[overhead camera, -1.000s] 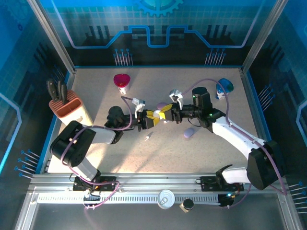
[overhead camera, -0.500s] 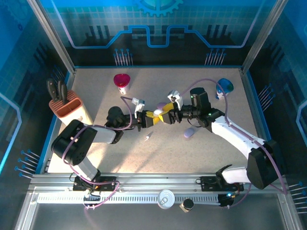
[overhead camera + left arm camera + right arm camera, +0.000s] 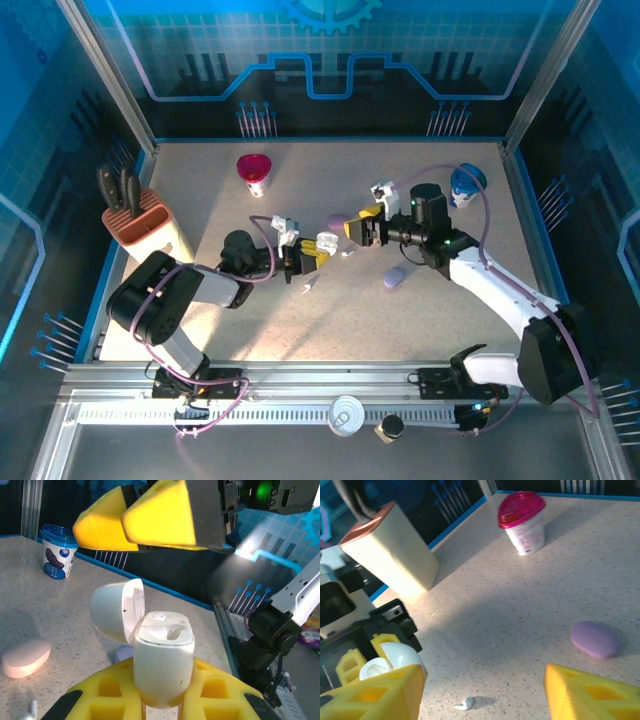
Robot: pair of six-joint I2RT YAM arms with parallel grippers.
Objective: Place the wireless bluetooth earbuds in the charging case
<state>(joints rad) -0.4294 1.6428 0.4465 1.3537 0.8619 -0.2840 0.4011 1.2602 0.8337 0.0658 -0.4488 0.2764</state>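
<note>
Step in hand: the case is presented and the earbud pick-up has not begun. The left gripper [image 3: 162, 690] is clamped on the white case [image 3: 164, 662], which it holds upright above the counter [image 3: 450, 330]. The lid [image 3: 117, 610] is flipped open to the side. The wells on top look empty, but that is hard to confirm.

The right gripper [image 3: 482, 690] has its jaws wide with nothing between them. It hovers just beside and above the case, facing it.

One white earbud [image 3: 465, 703] lies loose on the counter, near the left gripper and below the gap between the two arms. Another small white bud lies just beyond the case, below the right gripper's fingers.

Next move, as a judgement:
- The right gripper should drop to one earbud and narrow down a lot, since the piece is tiny.
- It should pinch the bud without flicking it away, lift it, and turn the stem downward.
- It then has to line the bud up over a well while the left gripper keeps the case steady. A slip or a wrong angle is the main risk.

Also on the counter, all well apart from the work:
- a purple oval [image 3: 596, 639]
- a pink cup [image 3: 254, 172]
- a blue cup [image 3: 466, 184]
- a knife block [image 3: 145, 225]

The counter is speckled beige stone with a blue rim and is mostly bare in the middle. The room is a blue-lit booth with metal posts and glass panels printed with a circuit pattern.
</note>
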